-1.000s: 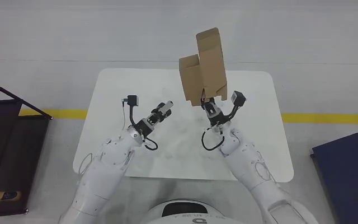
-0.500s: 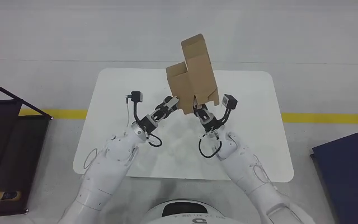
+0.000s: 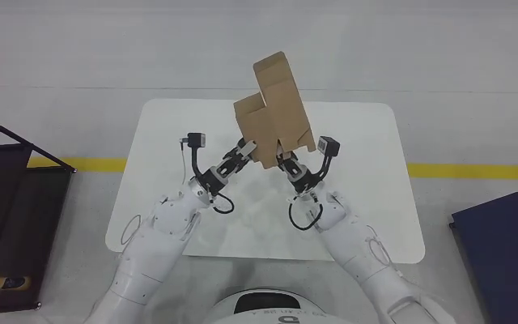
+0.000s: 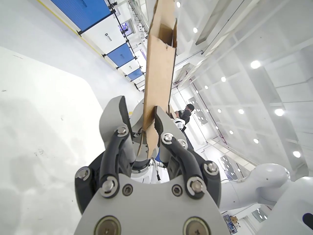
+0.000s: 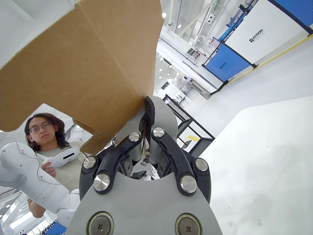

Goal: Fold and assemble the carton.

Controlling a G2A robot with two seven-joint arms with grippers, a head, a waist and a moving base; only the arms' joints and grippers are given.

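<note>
A brown cardboard carton [image 3: 273,109], part unfolded with its flaps loose, stands tilted in the air over the white table [image 3: 162,154]. My right gripper [image 3: 286,164] is below it, shut on a corner of the carton [image 5: 85,50], its fingertips [image 5: 147,103] pinched together on the cardboard edge. My left gripper [image 3: 244,151] is at the carton's lower left edge. Its jaws are open around a hanging flap [image 4: 159,74]: the flap rests against one finger [image 4: 159,121], and a gap separates it from the other finger [image 4: 121,113].
The white table [image 4: 36,123] lies bare beneath both arms. A dark frame [image 3: 24,194] stands off the table's left side and a dark blue panel [image 3: 490,243] off its right. A yellow floor line [image 3: 461,170] runs behind.
The right gripper has carried the carton to the left and tilted it. The left gripper has risen to meet it, and the carton's flap now sits between its fingers.
</note>
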